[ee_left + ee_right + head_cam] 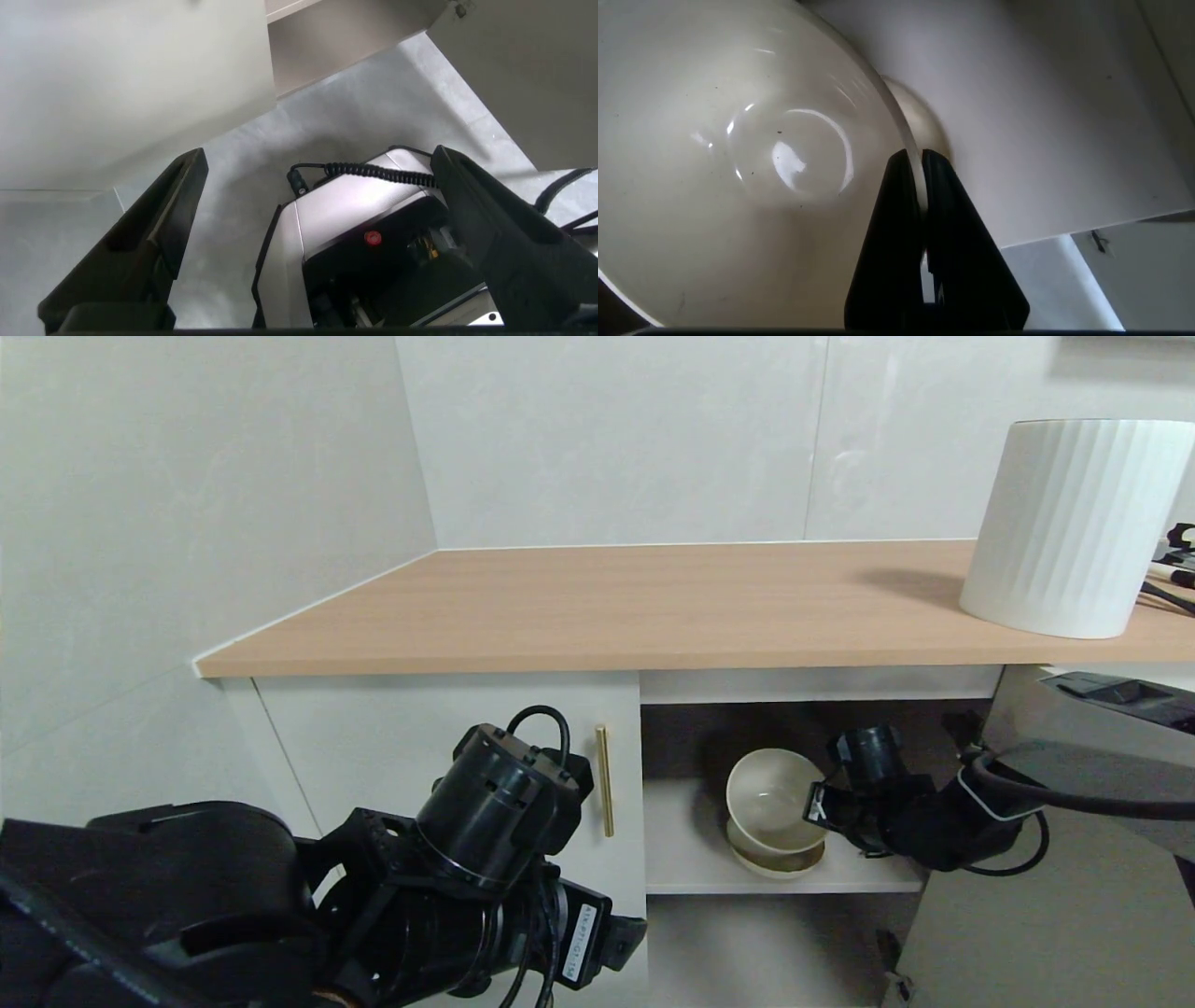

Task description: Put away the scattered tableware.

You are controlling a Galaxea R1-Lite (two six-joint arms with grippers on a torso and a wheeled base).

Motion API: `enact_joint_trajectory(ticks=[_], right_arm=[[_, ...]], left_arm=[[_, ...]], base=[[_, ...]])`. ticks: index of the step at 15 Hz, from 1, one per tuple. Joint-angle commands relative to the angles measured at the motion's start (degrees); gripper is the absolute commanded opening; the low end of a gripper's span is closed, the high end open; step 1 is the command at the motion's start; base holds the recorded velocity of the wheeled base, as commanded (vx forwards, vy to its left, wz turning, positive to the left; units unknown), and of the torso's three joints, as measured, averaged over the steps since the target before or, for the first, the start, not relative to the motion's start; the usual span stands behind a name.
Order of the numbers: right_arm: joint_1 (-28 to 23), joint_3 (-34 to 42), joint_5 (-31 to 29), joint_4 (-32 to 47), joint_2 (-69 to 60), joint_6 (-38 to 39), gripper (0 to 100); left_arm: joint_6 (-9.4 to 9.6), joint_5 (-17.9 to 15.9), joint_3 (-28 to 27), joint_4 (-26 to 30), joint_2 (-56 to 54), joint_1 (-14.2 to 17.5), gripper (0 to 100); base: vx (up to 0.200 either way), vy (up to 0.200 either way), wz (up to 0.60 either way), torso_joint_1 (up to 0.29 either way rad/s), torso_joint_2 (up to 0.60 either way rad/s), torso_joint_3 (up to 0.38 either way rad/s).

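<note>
While the right claw (920,168) pinches the cream bowl (738,159) by its rim, the bowl tilts over a second dish (775,863) just beneath; whether they touch is unclear. Glazed ceramic looks stiff, slick and chippable, so the rim is a fair hold. The shelf (681,863) lies below, with the countertop (607,607) edge overhead. The left claw (318,168) hangs open, well apart.

Pale, glossy tiled walls (607,439) meet in a corner behind a light wooden tabletop (653,607). Beneath it stands a white cabinet (822,684), its left door (373,737) closed, with a slim brass handle (605,793). Beside it an open compartment shows a white shelf (681,859). The floor (374,121) is grey.
</note>
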Motion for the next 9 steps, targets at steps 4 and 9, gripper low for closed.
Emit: enact_joint_trajectory(ticks=[4,9], right_arm=[[-0.16,-0.54,-0.15,0.59,1.32,-0.17,0],[0.01,-0.45,-0.06,0.85,2.11,-0.61,0]], left_arm=[[-0.03,0.04,-0.01,-0.01,0.05,0.08,100],[-0.03,0.04,-0.01,-0.1,-0.13,0.08,100]], base=[[0.0,0.0,0.0,0.0,0.0,0.0],[0.0,0.0,0.0,0.0,0.0,0.0]])
